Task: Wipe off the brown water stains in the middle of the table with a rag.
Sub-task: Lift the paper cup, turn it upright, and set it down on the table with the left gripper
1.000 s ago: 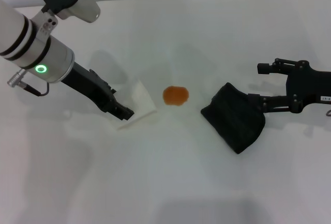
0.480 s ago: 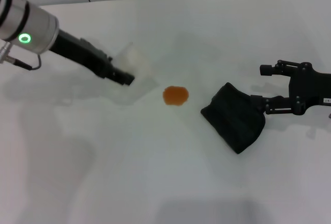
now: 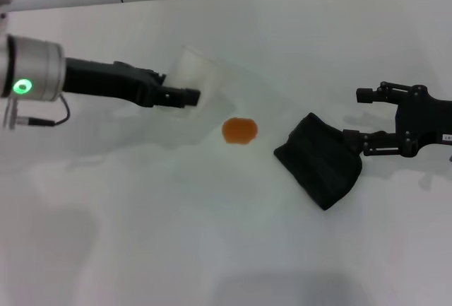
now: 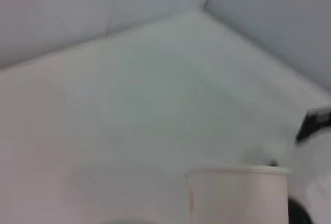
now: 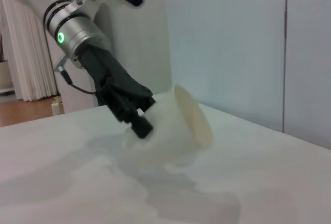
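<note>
I am watching the left gripper (image 3: 185,97) holding a white paper cup (image 3: 194,80) in the upper left of the head frame, its fingers clamped on the cup's wall. The cup is tilting, its open mouth facing away from the arm, and in the right wrist view it (image 5: 176,123) is hanging above the table (image 3: 212,235). The brown water stains (image 3: 240,131) are sitting near the middle of the frame, just below and right of the cup. The rag (image 3: 319,167) is lying right of the blot, close to it but not touching. The right gripper (image 3: 357,119) is resting at the right edge, its fingers spread apart, the lower finger reaching the rag's upper right edge.
</note>
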`<state>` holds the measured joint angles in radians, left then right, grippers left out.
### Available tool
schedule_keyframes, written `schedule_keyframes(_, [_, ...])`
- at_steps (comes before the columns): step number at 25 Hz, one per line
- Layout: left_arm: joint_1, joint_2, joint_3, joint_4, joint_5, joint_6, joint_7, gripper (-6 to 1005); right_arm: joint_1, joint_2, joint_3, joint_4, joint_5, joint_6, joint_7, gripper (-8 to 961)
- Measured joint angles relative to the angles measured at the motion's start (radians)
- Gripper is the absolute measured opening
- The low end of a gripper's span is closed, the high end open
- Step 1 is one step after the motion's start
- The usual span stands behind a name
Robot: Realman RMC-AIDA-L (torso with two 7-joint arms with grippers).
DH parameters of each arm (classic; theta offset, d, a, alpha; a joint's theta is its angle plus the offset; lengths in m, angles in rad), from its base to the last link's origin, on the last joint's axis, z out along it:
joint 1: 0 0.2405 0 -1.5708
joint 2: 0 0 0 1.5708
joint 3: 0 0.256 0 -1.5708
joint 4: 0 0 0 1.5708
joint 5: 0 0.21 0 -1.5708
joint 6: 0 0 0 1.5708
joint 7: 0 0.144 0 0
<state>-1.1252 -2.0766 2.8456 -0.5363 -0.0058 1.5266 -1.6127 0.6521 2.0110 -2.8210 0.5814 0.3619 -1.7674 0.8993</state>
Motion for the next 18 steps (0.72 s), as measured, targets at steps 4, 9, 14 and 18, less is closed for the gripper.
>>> schedule_keyframes(4, [0.109, 0.007, 0.000, -0.002, -0.207, 0.057, 0.055, 686, 0.000, 0.000, 0.000, 0.000, 0.000, 0.002, 0.000, 850])
schedule_keyframes(9, [0.209, 0.009, 0.000, 0.002, -0.354, 0.106, 0.103, 687, 0.004, 0.000, 0.000, 0.000, 0.000, 0.003, -0.001, 850])
schedule_keyframes(14, [0.256, 0.004, 0.000, 0.041, -0.393, 0.103, 0.135, 688, 0.008, 0.000, 0.000, 0.000, 0.001, 0.003, 0.000, 849])
schedule_keyframes(18, [0.283, 0.004, 0.000, 0.050, -0.415, 0.089, 0.152, 688, 0.008, 0.000, 0.000, -0.001, 0.004, 0.004, -0.001, 849])
